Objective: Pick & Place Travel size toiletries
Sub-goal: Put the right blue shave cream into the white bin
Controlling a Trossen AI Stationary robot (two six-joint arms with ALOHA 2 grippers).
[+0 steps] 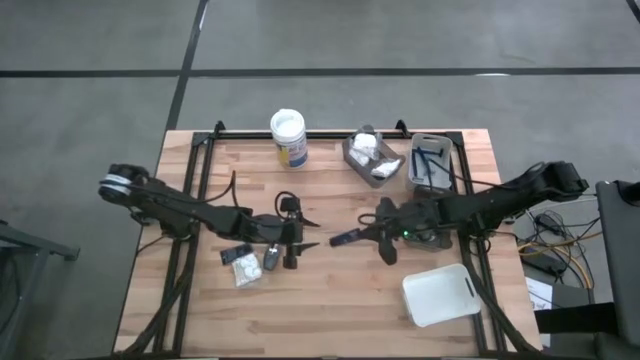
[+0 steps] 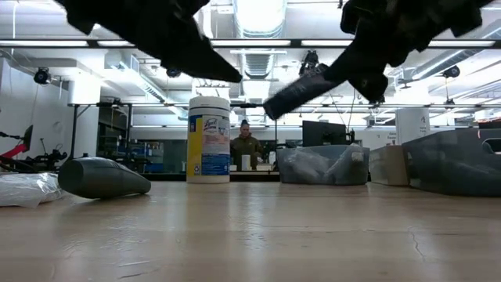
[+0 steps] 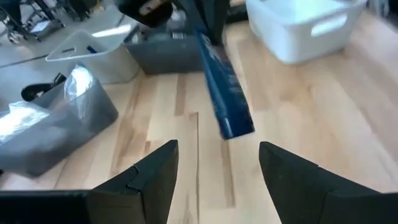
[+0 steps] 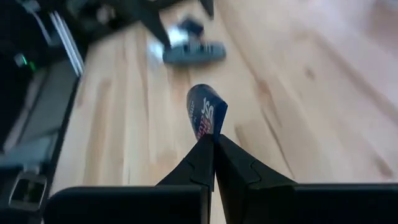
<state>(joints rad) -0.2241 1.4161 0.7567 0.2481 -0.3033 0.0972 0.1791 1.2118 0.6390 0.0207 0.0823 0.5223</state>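
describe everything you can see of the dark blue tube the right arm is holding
The dark blue tube is a slim, flat-ended packet with white and red print, glossy like plastic. The right end effector is shut on one end, holding it clear above the wooden table, its free end pointing toward the open left end effector. Nothing else touches it.

The right tool has its two dark fingers pressed together on the end of a flat dark blue tube with red and white print. The tube sticks out ahead of the fingertips, above the light wooden table. Farther ahead of the tool, a dark grey oval bottle lies on the table.
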